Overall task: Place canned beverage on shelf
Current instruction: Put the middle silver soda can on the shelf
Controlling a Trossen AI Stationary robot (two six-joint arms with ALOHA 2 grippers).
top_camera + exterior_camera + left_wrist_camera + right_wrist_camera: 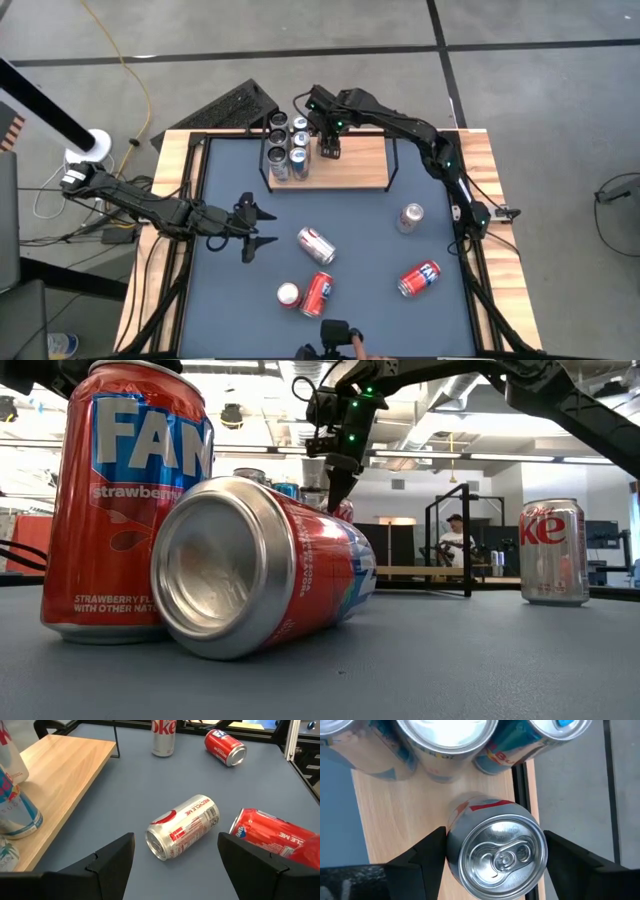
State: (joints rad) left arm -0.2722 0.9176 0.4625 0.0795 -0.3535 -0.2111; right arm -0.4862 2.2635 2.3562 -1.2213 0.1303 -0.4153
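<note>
A robotics lab or workshop: beyond the right gripper (pixel 330 470), the low view shows exposed ceiling ducts (pixel 450 395), strip lights, a black test frame (pixel 450 540) and a person (pixel 456 535) at another workstation; the high view shows bare concrete floor (pixel 300 40) with cables.

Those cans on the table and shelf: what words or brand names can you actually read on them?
"FAN", "strawberry", "STRAWBERRY FL… WITH OTHER NAT…": upright red can, cut off by the lying can.
"ke": upright silver can; the rest is turned away.
"RECYCLE ME": lying silver can.
"RECYCLE ME": lying red can.
Blue-and-silver cans on the shelf: print too partial to read.
</note>
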